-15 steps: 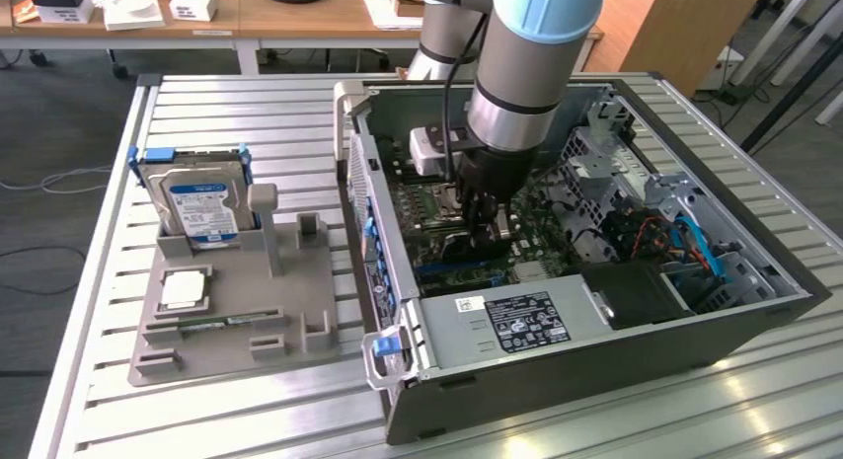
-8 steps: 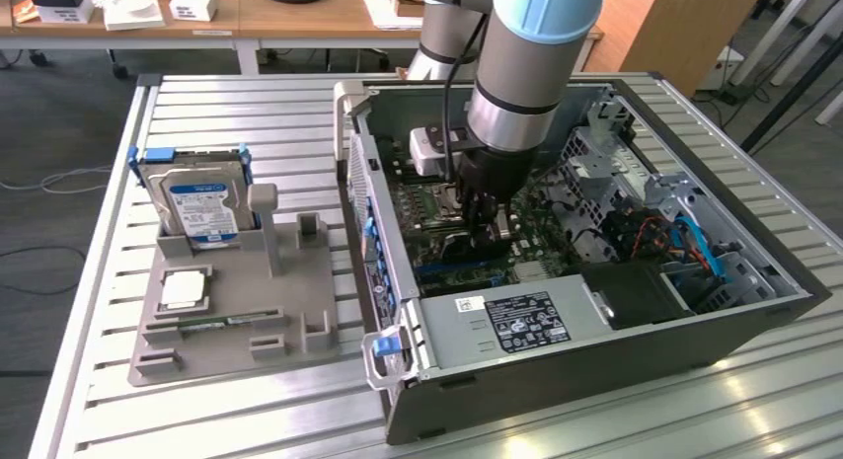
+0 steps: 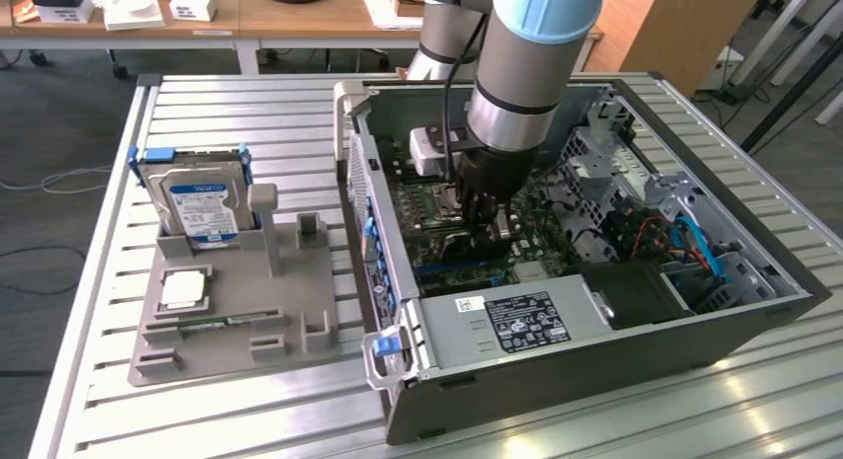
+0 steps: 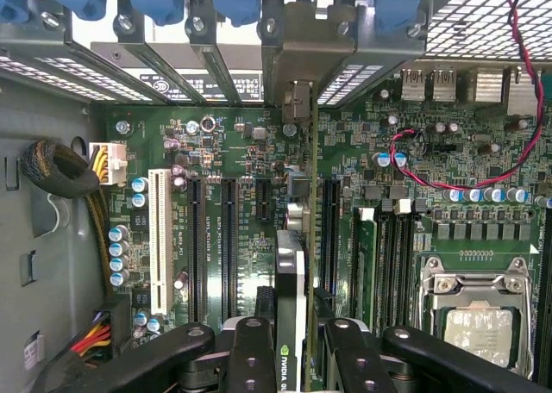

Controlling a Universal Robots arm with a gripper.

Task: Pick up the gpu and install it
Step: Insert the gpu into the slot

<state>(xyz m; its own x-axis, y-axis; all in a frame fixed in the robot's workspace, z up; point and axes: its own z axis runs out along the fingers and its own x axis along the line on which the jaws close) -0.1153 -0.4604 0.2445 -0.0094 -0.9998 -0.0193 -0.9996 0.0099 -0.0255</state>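
I've got the gripper (image 4: 291, 346) clamped partway shut on the gpu (image 4: 291, 264), edge-on just above the motherboard (image 4: 414, 165) slots, and any tilt could jam it beside the slot.

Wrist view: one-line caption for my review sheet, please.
Gripper shut on the gpu, held edge-on over the motherboard, its bracket at the case's rear slot openings.

Lab: slatted workbench (image 3: 197, 420), open PC case (image 3: 737, 321)
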